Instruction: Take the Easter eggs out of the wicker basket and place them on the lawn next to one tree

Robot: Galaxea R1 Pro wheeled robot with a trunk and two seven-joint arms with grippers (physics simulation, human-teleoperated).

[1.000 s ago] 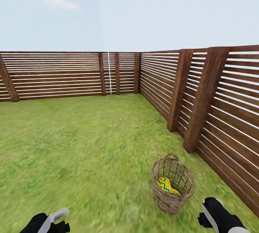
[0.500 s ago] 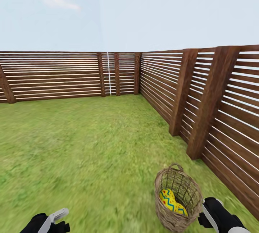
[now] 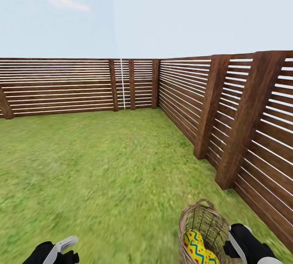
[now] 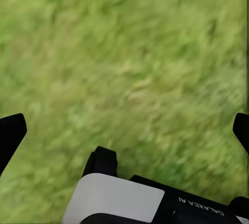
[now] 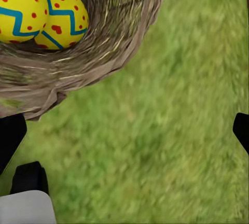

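Observation:
The wicker basket stands on the lawn at the head view's lower right, close to my right arm. Yellow Easter eggs with blue zigzags lie inside it. In the right wrist view the basket holds two eggs side by side, with a sliver of another yellow one above them. My right gripper hangs open over grass beside the basket, holding nothing. My left gripper is open over bare grass. The tree is out of view.
A brown slatted wooden fence runs along the right, just beyond the basket, and meets the back fence at a corner. Wide grass lies ahead and to the left. My left arm sits at the bottom left.
The camera has moved forward: the basket has slid down and closer in the picture, the fence posts have grown nearer. Both arms keep their place in the frame.

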